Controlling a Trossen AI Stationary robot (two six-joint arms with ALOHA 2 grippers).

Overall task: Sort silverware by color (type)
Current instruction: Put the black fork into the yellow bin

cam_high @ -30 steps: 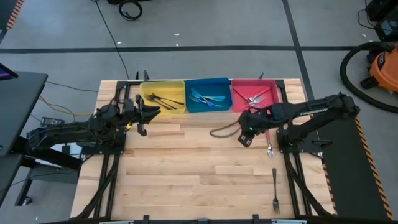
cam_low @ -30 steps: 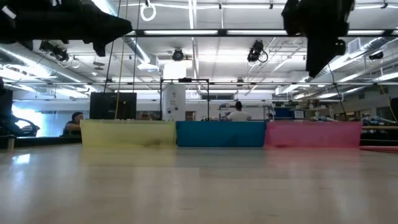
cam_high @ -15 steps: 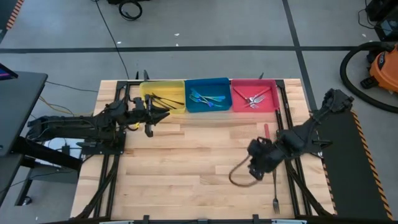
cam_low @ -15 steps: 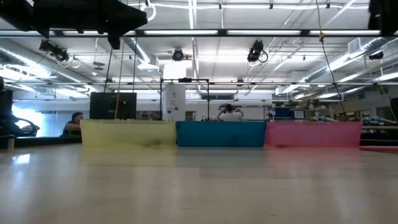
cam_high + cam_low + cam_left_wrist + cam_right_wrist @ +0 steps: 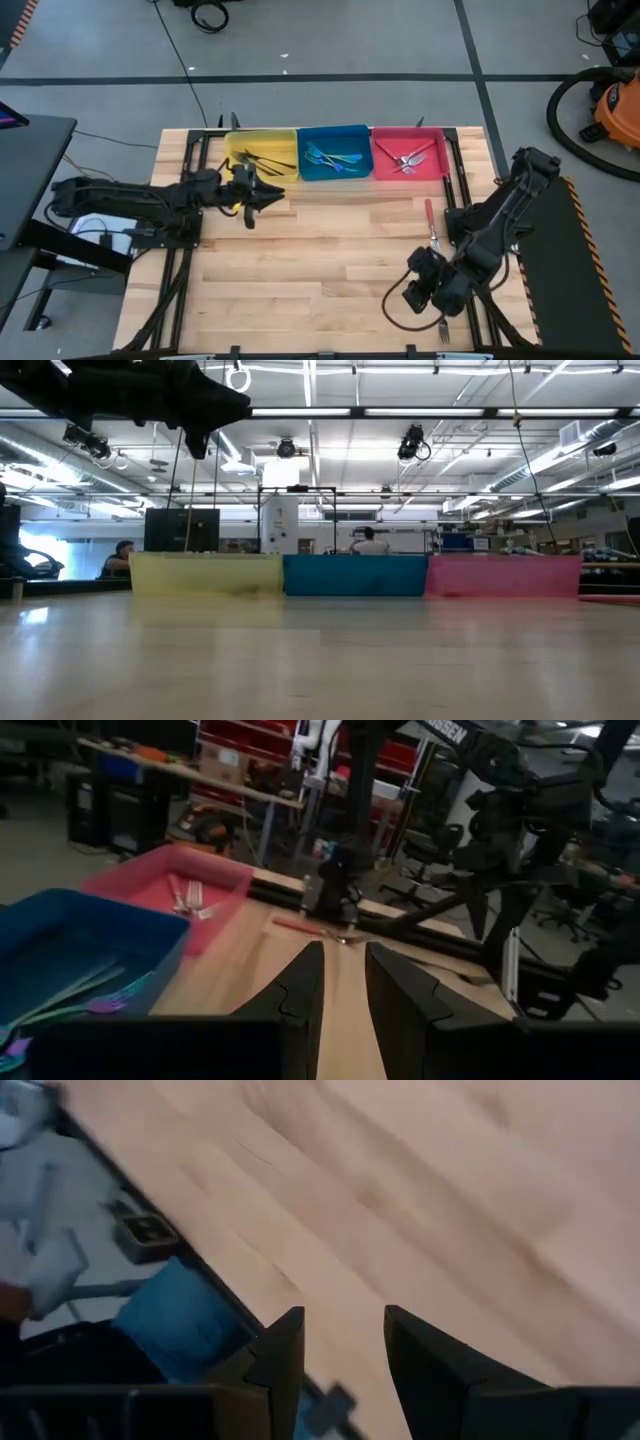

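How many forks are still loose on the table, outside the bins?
2: a red-handled fork near the right edge below the red bin, and a dark fork, partly hidden under the right gripper.

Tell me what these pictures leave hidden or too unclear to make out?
- Low view: bin contents, hidden by the walls of the yellow bin, blue bin and red bin.
- High view: dark fork near the table's front edge, mostly covered by the right pincer.
- Right wrist view: blurred; no fork shows.
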